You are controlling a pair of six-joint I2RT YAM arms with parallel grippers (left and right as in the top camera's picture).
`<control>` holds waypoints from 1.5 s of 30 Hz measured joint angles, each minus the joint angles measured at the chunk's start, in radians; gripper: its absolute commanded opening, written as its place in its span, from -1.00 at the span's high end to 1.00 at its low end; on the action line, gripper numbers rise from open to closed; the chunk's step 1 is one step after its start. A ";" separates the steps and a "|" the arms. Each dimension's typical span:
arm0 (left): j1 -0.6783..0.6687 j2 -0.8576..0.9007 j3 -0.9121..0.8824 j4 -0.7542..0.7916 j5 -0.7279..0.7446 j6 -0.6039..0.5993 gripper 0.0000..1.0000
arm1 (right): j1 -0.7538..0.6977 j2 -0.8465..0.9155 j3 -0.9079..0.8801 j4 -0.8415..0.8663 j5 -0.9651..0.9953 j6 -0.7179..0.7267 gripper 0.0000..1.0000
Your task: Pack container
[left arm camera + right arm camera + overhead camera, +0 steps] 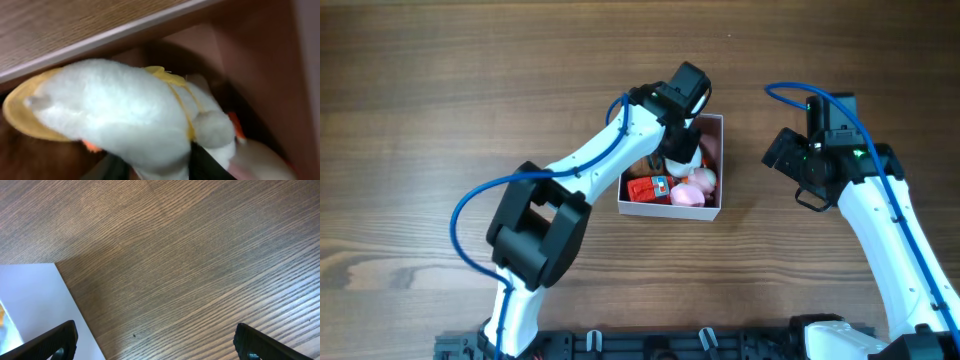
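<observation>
The container [719, 165], a square shallow box with white walls and a pink inside, sits mid-table. It holds a red toy [645, 189], a pink toy [692, 192] and a white plush duck [684, 152]. My left gripper [678, 140] is down inside the container and shut on the white plush duck [125, 120], which has a yellow bill and fills the left wrist view. My right gripper [156, 342] is open and empty over bare wood just right of the container, whose white wall [30, 300] shows at left in the right wrist view.
The brown wooden table [420, 120] extends to the left and right of the container. The arm bases stand at the front edge [650, 345].
</observation>
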 measured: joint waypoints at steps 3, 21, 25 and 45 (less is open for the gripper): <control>-0.006 -0.068 -0.011 -0.013 0.000 0.000 -0.17 | 0.000 0.000 0.000 0.000 0.000 0.000 -0.99; 0.671 -0.592 -0.012 -0.417 -0.147 -0.061 -0.99 | 0.000 0.000 0.000 0.000 0.000 0.000 -0.99; 0.716 -0.592 -0.012 -0.420 -0.147 -0.061 -1.00 | 0.000 0.000 0.000 0.000 0.000 0.000 -0.99; 0.719 -0.592 -0.012 -0.423 -0.147 -0.068 -1.00 | -0.002 -0.762 -0.045 0.086 -0.006 -0.449 -0.99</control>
